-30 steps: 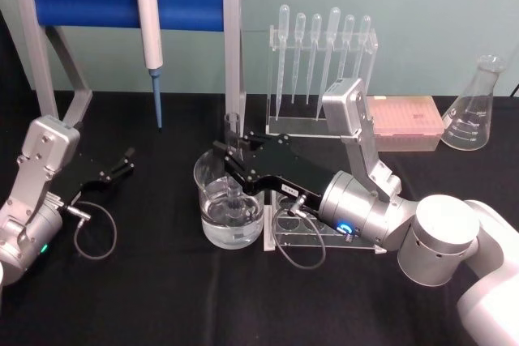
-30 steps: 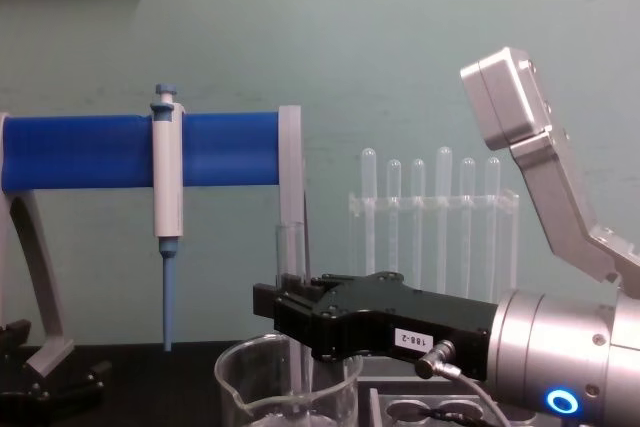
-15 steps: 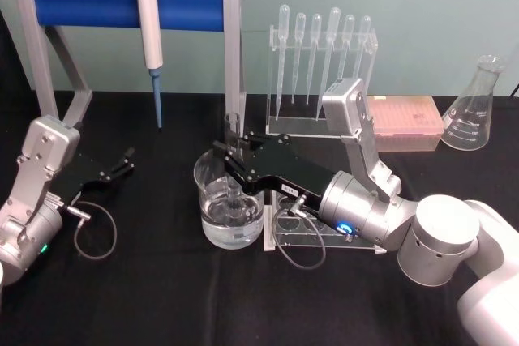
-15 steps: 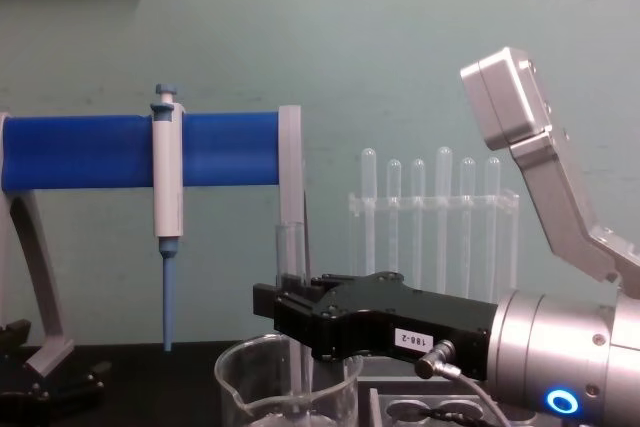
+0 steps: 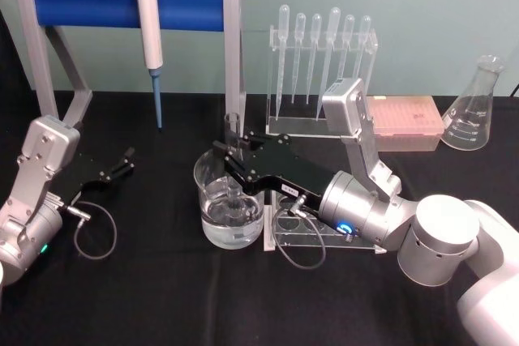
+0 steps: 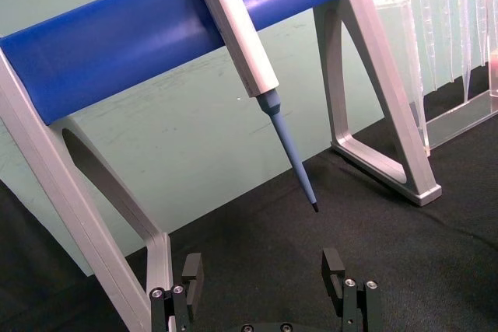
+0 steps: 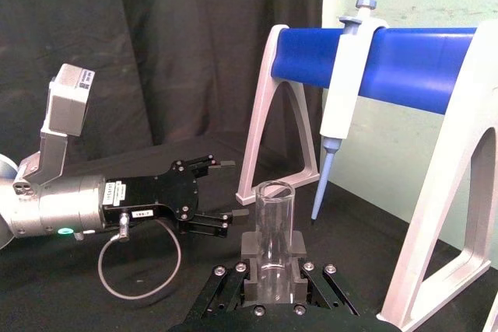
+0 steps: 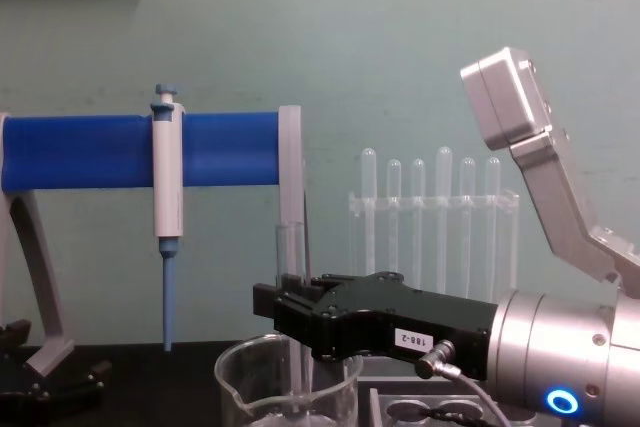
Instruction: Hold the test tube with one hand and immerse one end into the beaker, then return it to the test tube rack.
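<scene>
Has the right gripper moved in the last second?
No. The black right gripper keeps the clear glass test tube in the same spot over the wide glass beaker.

The black right gripper (image 5: pixel 229 155) on its silver wrist (image 5: pixel 362 210) is extended forward and clamped closed; the black left gripper (image 5: pixel 123 162) is parked, jaws spread.

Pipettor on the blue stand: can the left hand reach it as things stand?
Probably yes. The left hand rests open and empty, low in front of the pipettor, nothing between them; the right hand, holding the test tube in the beaker, is off to the side.
</scene>
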`<state>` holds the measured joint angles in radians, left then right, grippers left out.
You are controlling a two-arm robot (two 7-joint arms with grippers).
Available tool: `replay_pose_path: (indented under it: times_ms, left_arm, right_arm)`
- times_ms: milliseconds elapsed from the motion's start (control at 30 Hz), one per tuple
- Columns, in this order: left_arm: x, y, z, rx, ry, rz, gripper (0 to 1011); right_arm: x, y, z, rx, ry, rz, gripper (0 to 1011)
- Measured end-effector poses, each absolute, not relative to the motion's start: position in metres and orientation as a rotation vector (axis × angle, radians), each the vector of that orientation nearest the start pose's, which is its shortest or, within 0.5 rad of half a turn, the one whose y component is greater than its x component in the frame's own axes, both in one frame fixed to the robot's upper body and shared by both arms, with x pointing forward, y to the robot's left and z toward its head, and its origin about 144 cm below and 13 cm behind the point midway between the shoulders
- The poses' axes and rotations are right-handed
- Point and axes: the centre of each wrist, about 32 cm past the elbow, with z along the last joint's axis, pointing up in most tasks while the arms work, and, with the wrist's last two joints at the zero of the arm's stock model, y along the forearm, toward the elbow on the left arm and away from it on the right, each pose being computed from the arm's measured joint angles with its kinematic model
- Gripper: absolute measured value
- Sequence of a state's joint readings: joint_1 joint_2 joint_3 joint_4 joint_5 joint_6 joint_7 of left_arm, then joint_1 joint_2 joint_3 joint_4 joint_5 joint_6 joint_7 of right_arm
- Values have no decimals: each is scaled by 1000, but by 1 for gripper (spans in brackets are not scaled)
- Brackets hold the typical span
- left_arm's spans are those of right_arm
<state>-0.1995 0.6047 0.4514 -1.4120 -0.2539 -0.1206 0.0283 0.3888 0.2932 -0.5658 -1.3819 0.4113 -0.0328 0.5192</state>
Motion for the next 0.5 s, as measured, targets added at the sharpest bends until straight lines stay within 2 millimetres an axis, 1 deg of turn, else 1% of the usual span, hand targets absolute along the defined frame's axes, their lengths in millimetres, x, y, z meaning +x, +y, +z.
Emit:
replay_pose_path:
  times_ms: [500]
  left_arm:
    - [489, 310, 1140, 304, -285, 1248, 1000]
  right_arm:
    - [531, -166, 1180, 4, -52, -584, 225]
